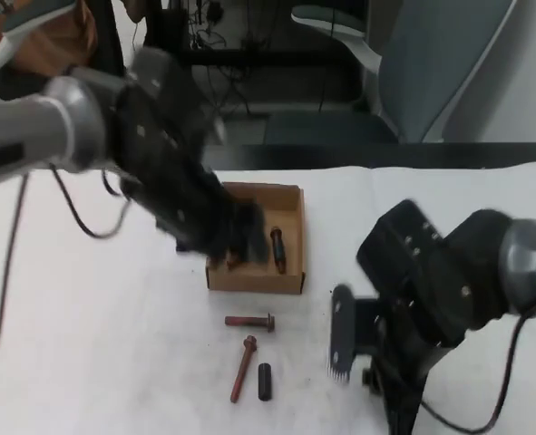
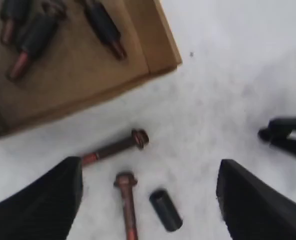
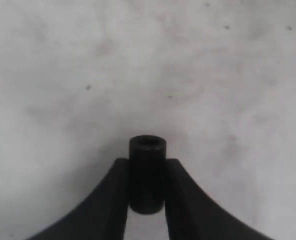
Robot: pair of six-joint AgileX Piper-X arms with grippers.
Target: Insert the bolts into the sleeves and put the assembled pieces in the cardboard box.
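- Left claw [image 2: 150,167], spread wide, hangs above a bolt [image 2: 115,147], a second bolt [image 2: 127,210] and a loose sleeve [image 2: 165,211], all on the white surface [image 2: 228,75] just outside the cardboard box [image 2: 160,47]. Three assembled pieces [image 2: 103,22] lie inside the box.
- Right claw [image 3: 146,167] pinches a gripped sleeve [image 3: 146,147] above the surface.
- From above, the left arm is over the box and the right arm stands well apart from it.

White bench [image 1: 86,317] — cardboard box [image 1: 254,281], two bolts [image 1: 249,321], sleeve [image 1: 265,381]
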